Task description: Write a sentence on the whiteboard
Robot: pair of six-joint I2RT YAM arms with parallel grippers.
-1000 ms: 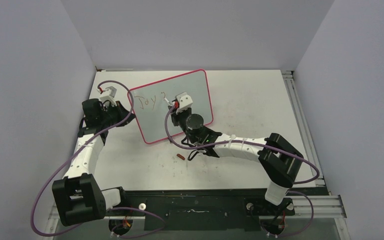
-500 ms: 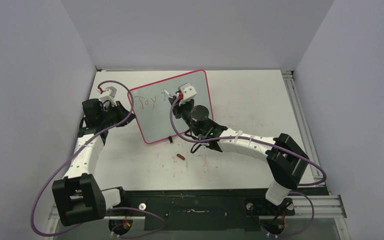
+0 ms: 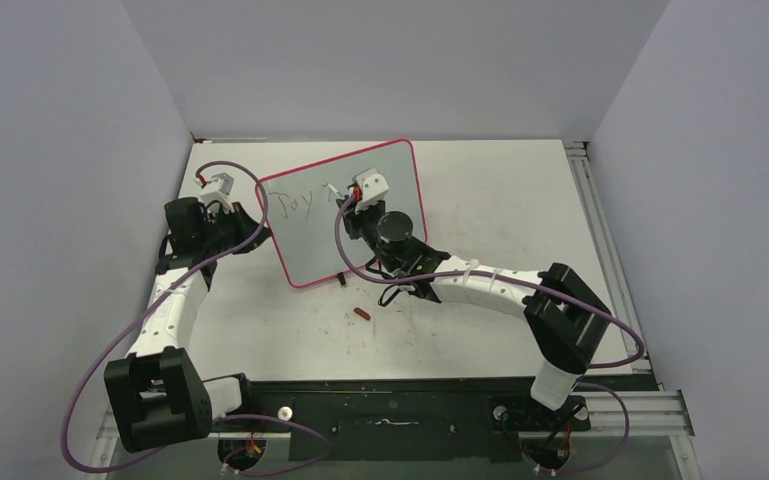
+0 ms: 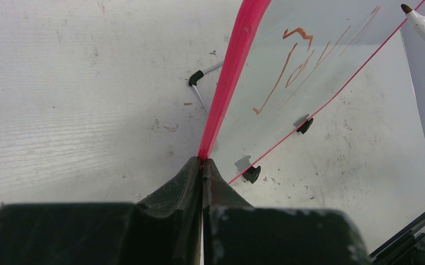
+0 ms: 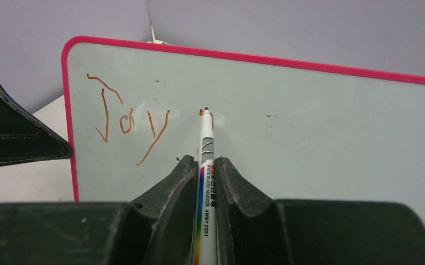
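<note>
Right wrist view had the whiteboard propped on the table, far left, the sentence at "Joy" plus one small stroke. The marker tip sat at that stroke, right end effector clamped on its barrel; left end effector pinched the pink frame. Too hard a press could twist the board in that pinch, skewing the line.

Whiteboard far-left on table; L gripper at its left edge; R gripper w/ marker right of sentence.
</note>
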